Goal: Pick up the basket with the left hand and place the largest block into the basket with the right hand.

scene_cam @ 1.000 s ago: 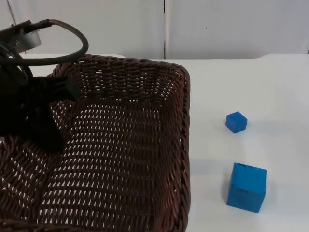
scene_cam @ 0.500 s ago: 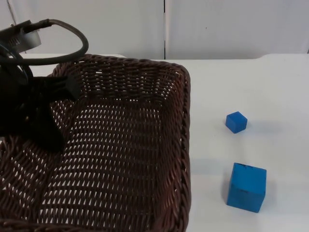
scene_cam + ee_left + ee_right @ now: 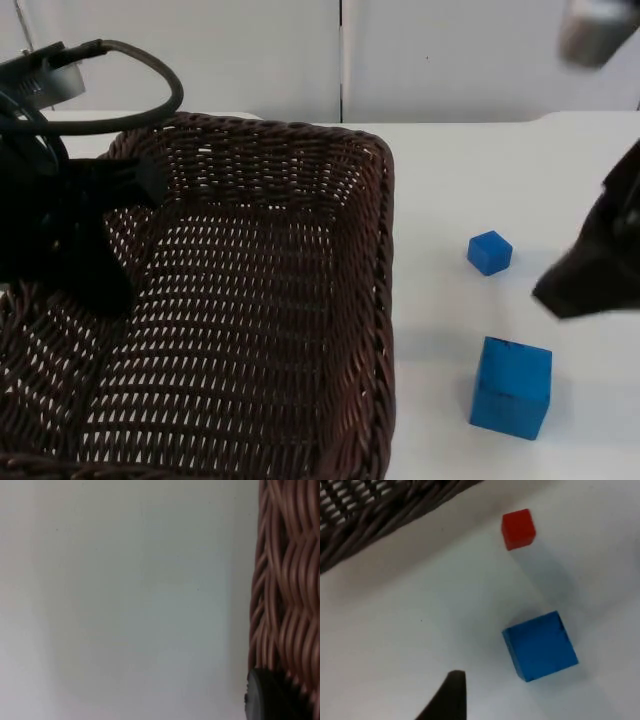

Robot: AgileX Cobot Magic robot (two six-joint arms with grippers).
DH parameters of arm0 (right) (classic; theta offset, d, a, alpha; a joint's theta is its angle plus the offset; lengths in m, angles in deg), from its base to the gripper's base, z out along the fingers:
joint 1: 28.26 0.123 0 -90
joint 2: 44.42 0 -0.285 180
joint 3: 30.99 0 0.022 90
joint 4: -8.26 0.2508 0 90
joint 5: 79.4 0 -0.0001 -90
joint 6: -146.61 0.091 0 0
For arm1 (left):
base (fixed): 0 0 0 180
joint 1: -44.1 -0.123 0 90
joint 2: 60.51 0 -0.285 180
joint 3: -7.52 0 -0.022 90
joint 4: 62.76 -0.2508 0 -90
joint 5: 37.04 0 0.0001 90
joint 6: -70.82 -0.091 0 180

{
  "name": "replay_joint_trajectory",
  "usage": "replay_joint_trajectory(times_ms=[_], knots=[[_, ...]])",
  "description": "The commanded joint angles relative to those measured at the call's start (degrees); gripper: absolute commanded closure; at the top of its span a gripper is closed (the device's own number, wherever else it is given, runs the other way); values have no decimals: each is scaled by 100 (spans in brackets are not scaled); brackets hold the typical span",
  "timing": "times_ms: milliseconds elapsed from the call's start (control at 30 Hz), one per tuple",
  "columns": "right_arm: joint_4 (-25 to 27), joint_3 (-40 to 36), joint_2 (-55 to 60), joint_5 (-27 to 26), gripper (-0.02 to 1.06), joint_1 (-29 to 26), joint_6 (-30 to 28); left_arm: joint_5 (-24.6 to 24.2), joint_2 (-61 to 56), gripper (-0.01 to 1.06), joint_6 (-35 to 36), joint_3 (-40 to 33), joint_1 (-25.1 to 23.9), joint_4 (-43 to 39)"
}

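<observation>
A dark brown wicker basket (image 3: 300,300) looms large at the left, tilted and raised off the table. My left gripper (image 3: 128,186) is shut on its far left rim; the weave (image 3: 287,580) runs right beside the black fingertip (image 3: 270,697). The largest block, a blue cube (image 3: 511,388), rests on the white table to the right of the basket and is also seen as the blue cube (image 3: 540,645). My right gripper (image 3: 565,288) hangs at the right edge, above and slightly right of that cube, holding nothing.
A small blue cube (image 3: 489,252) lies on the table behind the large one. A small red cube (image 3: 518,528) sits past the large cube, near the basket's outer wall (image 3: 380,510). A grey partition wall (image 3: 450,60) closes the back.
My right arm has come into the picture from the right and now hovers near the large blue cube. The basket, left gripper and cubes have not moved.
</observation>
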Motion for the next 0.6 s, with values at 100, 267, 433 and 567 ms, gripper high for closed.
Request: replay_joint_trajectory(times_ms=[100,267,433,567], knots=[[-22,49,622,-251,0,37,-561,4,-77,105,12,-7,6,119],[-22,49,1150,-726,0,37,-893,4,-77,105,12,-7,6,119],[-22,49,1595,-1155,0,37,-1082,4,-77,105,12,-7,6,119],[-22,49,1862,-1226,0,37,-1082,4,-77,105,12,-7,6,119]])
